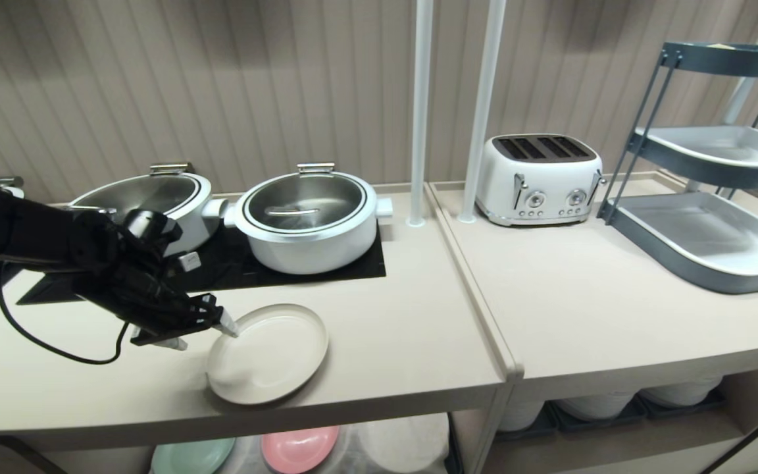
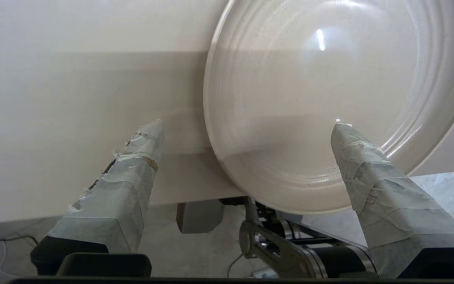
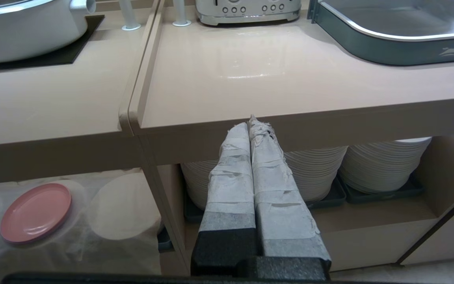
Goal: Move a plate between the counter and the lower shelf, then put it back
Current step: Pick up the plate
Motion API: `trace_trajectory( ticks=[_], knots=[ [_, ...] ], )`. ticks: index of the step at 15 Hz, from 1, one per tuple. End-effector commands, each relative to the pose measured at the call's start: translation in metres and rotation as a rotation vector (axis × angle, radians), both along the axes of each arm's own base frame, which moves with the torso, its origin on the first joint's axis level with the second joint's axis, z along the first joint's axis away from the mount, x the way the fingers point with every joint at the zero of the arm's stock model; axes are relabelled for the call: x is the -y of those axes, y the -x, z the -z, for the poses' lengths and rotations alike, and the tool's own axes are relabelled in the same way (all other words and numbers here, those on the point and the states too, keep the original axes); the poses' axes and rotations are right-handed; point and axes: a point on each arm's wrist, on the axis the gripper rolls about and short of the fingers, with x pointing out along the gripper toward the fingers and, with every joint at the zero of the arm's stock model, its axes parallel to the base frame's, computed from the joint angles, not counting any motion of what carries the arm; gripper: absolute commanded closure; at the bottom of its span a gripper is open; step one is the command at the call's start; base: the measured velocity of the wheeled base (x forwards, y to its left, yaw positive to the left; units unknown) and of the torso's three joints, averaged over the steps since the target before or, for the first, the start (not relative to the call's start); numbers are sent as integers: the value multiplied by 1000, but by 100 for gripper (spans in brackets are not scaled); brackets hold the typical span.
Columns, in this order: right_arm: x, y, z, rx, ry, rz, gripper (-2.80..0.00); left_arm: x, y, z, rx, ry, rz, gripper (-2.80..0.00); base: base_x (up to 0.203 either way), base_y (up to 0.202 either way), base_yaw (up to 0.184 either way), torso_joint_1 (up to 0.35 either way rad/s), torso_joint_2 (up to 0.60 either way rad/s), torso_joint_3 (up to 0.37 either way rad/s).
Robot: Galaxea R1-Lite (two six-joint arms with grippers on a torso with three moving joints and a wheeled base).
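The cream-beige plate (image 1: 272,355) (image 2: 329,79) lies on the counter (image 1: 385,329) (image 2: 73,98) close to its front edge, and its near rim juts slightly past that edge. My left gripper (image 1: 204,336) (image 2: 247,125) is open at the plate's left rim. One taped finger reaches over the plate's inside, the other stands beside it over the counter, and nothing is clamped. The lower shelf (image 1: 405,447) (image 3: 124,205) with its white cloth shows under the counter. My right gripper (image 3: 249,124) is shut and empty, parked low in front of the toaster worktop's edge.
Two white pots (image 1: 306,220) sit on the black hob (image 1: 359,263) behind the plate. A pink plate (image 1: 300,449) (image 3: 36,213) and a mint-green plate (image 1: 191,457) lie on the lower shelf. A toaster (image 1: 537,179), a grey tray rack (image 1: 708,237), two white poles (image 1: 418,112) and white plate stacks (image 3: 384,165) are to the right.
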Motion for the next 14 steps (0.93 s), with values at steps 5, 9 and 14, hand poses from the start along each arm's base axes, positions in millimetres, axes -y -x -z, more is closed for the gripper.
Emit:
trace_trajectory(
  ticks=[5,9,14],
  knots=[
    [0,0,0,1,0,0,0,-2,-5,16,-34,-52,14,-280,0,0,0,0,0,0],
    [0,0,0,1,0,0,0,2,-6,22,-51,-52,27,-280,0,0,0,0,0,0],
    [0,0,0,1,0,0,0,10,-9,32,-72,-79,43,-280,0,0,0,0,0,0]
  ],
)
